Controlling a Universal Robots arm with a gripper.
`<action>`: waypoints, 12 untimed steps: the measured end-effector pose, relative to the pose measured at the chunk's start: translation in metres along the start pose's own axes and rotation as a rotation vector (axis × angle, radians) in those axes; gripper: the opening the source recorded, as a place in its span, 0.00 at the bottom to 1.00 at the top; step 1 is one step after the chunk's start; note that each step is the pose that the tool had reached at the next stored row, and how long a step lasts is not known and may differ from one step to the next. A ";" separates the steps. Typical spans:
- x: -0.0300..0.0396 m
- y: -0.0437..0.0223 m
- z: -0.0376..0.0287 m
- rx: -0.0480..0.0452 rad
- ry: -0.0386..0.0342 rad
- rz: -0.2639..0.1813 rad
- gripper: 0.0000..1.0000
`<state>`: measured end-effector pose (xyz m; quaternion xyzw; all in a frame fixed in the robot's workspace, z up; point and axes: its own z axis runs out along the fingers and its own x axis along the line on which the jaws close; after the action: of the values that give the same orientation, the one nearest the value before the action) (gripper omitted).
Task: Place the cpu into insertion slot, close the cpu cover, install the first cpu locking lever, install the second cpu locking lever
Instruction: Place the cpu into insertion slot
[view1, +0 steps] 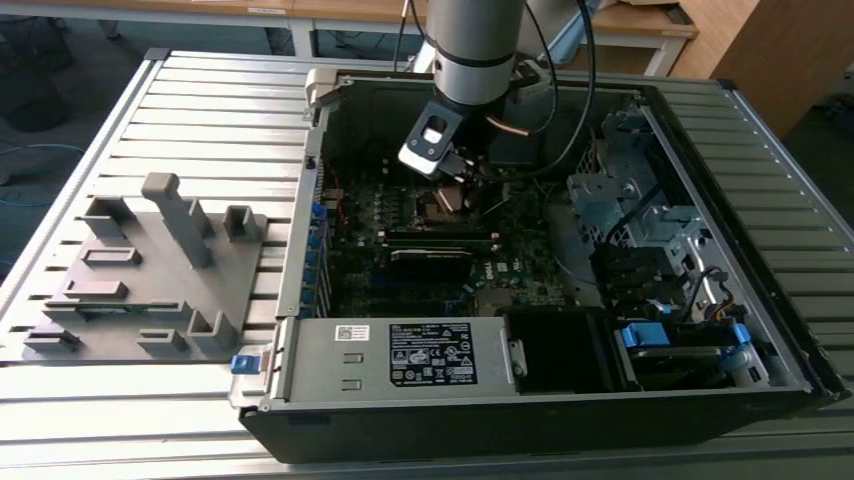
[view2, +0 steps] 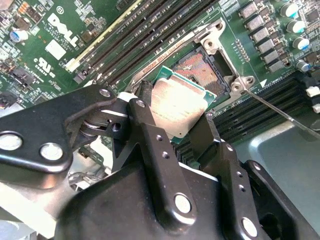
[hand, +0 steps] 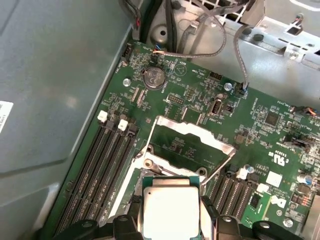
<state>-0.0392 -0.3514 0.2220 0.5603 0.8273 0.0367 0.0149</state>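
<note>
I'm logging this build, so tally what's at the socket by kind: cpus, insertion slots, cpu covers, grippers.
cpu: 1
insertion slot: 1
cpu cover: 1
gripper: 1
Total: 4

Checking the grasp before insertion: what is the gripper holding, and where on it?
The gripper holds the cpu by two opposite side edges, one of its fingers on each, metal top left bare.

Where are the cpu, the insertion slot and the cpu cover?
cpu (view2: 177, 106), second wrist view, middle of its silver top.
insertion slot (view2: 201, 69), second wrist view, its bare pin field.
cpu cover (hand: 197, 132), first wrist view, one bar of the raised frame.
</note>
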 end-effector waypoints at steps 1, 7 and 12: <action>0.0000 0.0000 0.0000 -0.0004 -0.0004 0.009 0.54; 0.0000 0.0000 0.0004 -0.0020 -0.0076 0.106 0.54; 0.0000 -0.0001 0.0010 -0.0035 -0.0143 0.193 0.54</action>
<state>-0.0392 -0.3514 0.2211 0.6377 0.7692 0.0354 0.0182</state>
